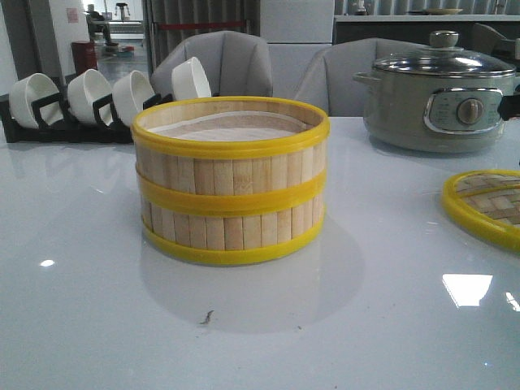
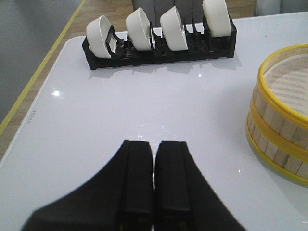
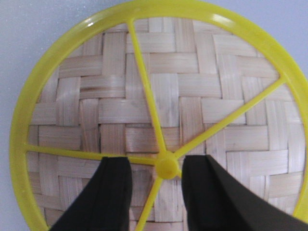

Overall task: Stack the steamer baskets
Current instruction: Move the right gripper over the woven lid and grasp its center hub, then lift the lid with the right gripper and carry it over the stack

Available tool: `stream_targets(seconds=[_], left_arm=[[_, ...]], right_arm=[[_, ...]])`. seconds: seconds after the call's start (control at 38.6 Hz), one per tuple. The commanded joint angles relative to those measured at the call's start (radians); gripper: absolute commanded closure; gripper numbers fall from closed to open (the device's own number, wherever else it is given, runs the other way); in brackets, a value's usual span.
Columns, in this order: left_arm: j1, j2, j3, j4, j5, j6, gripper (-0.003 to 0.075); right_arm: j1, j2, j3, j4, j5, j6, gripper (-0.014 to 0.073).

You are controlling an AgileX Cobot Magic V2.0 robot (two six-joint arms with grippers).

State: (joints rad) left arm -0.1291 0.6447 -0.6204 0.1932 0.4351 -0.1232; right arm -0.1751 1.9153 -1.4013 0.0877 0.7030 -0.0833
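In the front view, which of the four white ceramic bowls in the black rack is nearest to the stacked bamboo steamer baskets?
The rightmost white ceramic bowl; it stands just behind the yellow-rimmed bamboo steamer baskets, the others farther left.

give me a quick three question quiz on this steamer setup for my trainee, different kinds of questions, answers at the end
1. True or false: the two steamer baskets stand side by side on the table.
2. Multiple choice: the right gripper hangs above which item? A) the electric pot B) the woven lid C) the bowl rack
3. Fill in: the rack holds ___ white bowls.

Key
1. False: one basket sits on top of the other.
2. B: its open fingers straddle the lid's yellow centre knob.
3. Four.

Bonus fact: the left gripper is shut and empty, over bare table.
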Motion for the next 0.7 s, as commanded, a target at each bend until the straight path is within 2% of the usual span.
stream_targets(seconds=[0.0, 0.44, 0.67], left_arm=[[-0.001, -0.001, -0.029, 0.006, -0.085, -0.008, 0.0633], [-0.001, -0.001, -0.029, 0.006, -0.085, -0.008, 0.0633], [-0.001, -0.001, -0.029, 0.006, -0.085, -0.008, 0.0633]], right_arm=[[-0.009, -0.042, -0.034, -0.007, -0.030, -0.005, 0.0225], [-0.014, -0.021, -0.035, -0.007, -0.049, -0.004, 0.0228], [-0.014, -0.021, -0.035, -0.007, -0.049, 0.010, 0.0351]])
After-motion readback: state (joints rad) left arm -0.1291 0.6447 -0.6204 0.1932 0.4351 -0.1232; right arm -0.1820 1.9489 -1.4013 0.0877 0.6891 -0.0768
